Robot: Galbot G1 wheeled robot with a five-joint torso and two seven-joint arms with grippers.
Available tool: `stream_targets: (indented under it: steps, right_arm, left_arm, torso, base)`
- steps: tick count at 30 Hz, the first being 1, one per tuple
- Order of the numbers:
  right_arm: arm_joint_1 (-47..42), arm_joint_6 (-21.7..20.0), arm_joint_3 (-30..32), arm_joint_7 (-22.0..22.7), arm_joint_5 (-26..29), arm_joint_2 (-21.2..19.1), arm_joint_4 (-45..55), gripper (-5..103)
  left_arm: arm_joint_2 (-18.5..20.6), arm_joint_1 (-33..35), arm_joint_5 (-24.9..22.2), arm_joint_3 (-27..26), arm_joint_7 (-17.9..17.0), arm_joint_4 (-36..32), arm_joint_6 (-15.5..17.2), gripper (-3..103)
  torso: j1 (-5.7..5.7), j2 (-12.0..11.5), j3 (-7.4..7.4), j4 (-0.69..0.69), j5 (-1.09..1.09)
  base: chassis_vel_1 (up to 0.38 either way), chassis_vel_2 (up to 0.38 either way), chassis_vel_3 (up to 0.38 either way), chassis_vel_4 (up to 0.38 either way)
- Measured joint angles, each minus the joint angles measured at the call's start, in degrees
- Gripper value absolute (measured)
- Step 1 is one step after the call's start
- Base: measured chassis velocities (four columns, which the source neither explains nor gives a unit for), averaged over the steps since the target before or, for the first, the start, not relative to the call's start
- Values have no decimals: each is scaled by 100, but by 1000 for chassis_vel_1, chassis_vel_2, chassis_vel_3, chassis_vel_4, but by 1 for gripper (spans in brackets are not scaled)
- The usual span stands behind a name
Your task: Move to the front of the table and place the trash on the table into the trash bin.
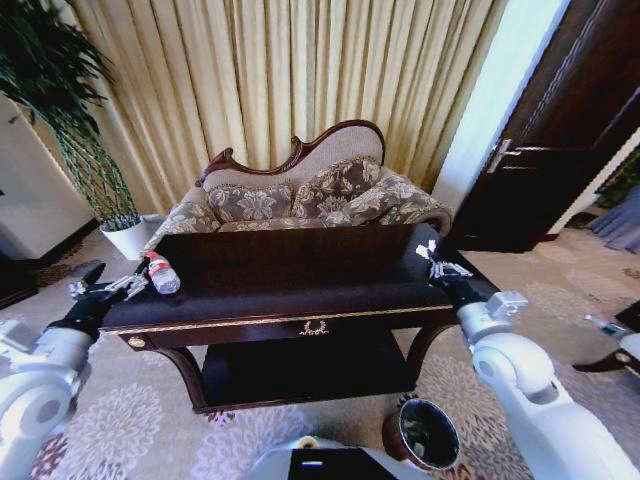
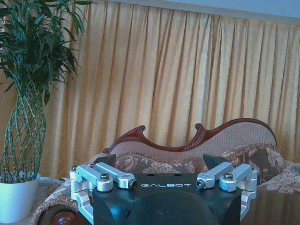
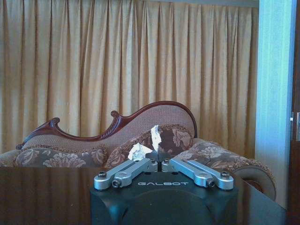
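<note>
Crumpled white paper [image 3: 149,144] sits right at the right gripper [image 3: 156,154], pinched between fingertips that have drawn together on it, held above the far right corner of the table [image 1: 300,290]. From the head camera the same scrap shows as a white fleck at the tip of that gripper [image 1: 432,257], so by my read the grasp is made and the carry is the step in hand.

Over on the other end, the clear bottle [image 1: 160,273] with its red cap lies on its side on the tabletop, just beyond the left gripper [image 1: 112,288], whose fingers [image 2: 219,168] stand wide apart. Nothing between them; the bottle looks close ahead of the fingertips, not yet touched.

The trash bin [image 1: 427,433] stands on the carpet in front of the table, below and behind the right gripper's fingers, close to the robot's base.

What the next move calls for, I'd judge: pull the right arm back and down to bring the paper over the bin's dark mouth, then let the fingers part.
</note>
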Motion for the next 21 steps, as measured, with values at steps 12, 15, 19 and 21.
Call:
stream_targets:
  steps: [12,15,19,21]
  right_arm:
    - [-6,-44,-46,84,4,63,65,0]
    - [-21,-44,-52,83,8,62,73,0]
    - [-71,-4,-83,27,39,41,14,0]
    - [-95,45,-80,-42,7,13,-53,0]
  left_arm:
    - [-181,71,17,-48,100,-75,-32,100]
    - [-220,80,26,-49,111,-108,-43,100]
    - [-255,122,31,-68,117,-169,-50,100]
    - [-257,137,32,-82,119,-179,-54,100]
  torso:
    - [0,-1,0,0,1]
    - [-2,1,-1,0,1]
    - [-3,1,-1,-1,1]
    - [-3,1,-1,0,1]
  base:
    - [135,-142,-138,146]
    - [225,-212,-238,236]
    - [227,-227,-222,217]
    - [188,-189,-183,192]
